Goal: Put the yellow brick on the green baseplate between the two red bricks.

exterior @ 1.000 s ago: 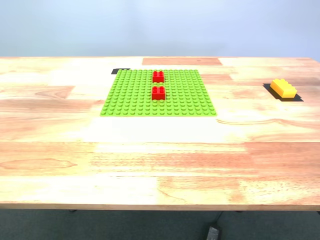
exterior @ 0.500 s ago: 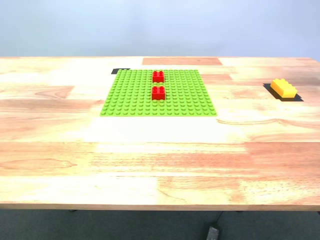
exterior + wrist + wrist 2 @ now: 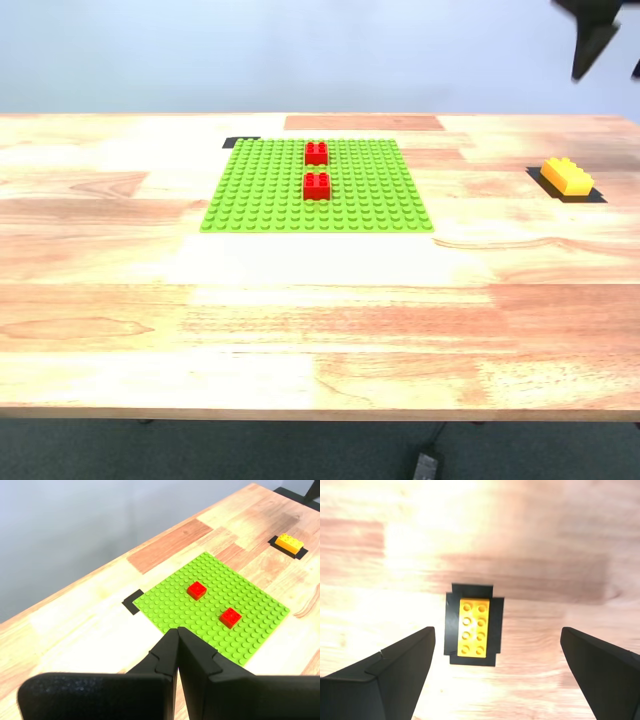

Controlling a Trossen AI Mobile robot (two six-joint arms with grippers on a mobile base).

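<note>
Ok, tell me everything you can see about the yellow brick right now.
The yellow brick is a yellow-orange plastic block, rectangular, with eight round studs in two rows of four on top. It lies flat, studs up, on a black tape patch on the wooden table, near the exterior view's right edge, well apart from the green baseplate. Nothing grips it: my second gripper hangs open above it, jaws spread wide to either side.

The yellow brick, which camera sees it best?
The second wrist view: it looks straight down on the yellow brick, studs clear, on black tape. The exterior view and first wrist view show it small and far off.
</note>
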